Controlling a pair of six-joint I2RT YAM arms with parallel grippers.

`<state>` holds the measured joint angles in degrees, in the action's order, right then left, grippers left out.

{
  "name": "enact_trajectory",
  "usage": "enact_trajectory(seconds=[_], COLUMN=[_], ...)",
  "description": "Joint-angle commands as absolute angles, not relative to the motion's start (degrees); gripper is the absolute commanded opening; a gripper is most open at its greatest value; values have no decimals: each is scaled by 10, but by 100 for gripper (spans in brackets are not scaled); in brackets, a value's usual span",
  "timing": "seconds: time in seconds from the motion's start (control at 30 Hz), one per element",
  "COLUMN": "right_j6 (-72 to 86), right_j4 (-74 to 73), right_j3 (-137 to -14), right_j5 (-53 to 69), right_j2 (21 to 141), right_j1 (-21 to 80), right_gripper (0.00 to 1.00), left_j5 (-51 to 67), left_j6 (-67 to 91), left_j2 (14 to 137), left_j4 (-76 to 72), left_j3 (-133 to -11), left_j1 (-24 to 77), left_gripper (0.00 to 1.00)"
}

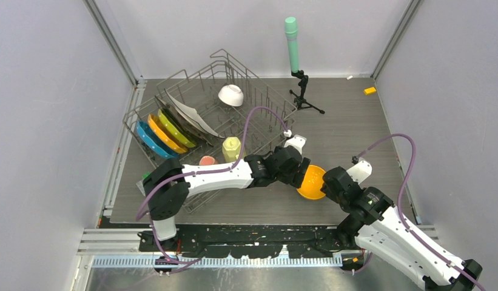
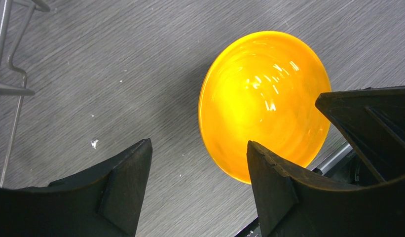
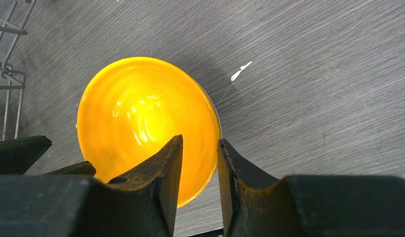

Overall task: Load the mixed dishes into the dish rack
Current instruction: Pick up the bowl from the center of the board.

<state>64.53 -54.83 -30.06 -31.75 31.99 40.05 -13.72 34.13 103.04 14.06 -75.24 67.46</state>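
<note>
From above, the dish rack point(image 1: 264, 103) fills the table's point(image 1: 349, 121) left half. Stood on edge in its left-hand rows are the blue plate point(image 1: 150, 140), the orange plate point(image 1: 163, 133), the yellow-green plate point(image 1: 175, 127) and the white square plate point(image 1: 195, 115). The white bowl point(image 1: 231, 95) sits toward the rack's far side, and the pale-yellow mug point(image 1: 232, 148) and pink mug point(image 1: 207, 160) are near its front edge. My left arm lies across that front edge, partly covering the pink mug, and its violet cable point(image 1: 249, 121) arches over the wires. Behind the rack's right corner stands a green-topped cylinder point(image 1: 292, 42) on a black tripod point(image 1: 302, 94). The orange bowl point(image 1: 311, 182) is outside the rack, just off its near right corner, tipped up between my two arms. The left pincer point(image 2: 199, 143) is on the rack side of the bowl with its fingers wide apart and gripping nothing; one finger point(image 2: 274, 187) stands in front of the bowl's lower rim, though I cannot tell whether they touch. The right pincer point(image 3: 200, 139) is partly open, astride the bowl's rim with one finger point(image 3: 161, 182) inside and the other outside.
</note>
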Motion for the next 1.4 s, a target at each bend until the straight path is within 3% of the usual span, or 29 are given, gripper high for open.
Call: enact_trajectory(seconds=[0.0, 0.6, 0.83, 1.37], right_j6=[657, 664, 678, 702], right_j4=[-510, -538, -580, -547], right_j3=[-294, -318, -341, -298], right_j5=[-323, -326, -369, -336], right_j2=[324, 314, 280, 284], right_j1=[403, 402, 403, 403], right_gripper=[36, 34, 34, 29], left_j5=[-135, -101, -100, -88], left_j6=[332, 332, 332, 324], left_j2=[1036, 1048, 1050, 1051], left_j4=[147, 154, 157, 154], left_j3=[-769, -777, -781, -781], left_j1=[671, 663, 663, 663], left_gripper=[70, 61, 62, 62])
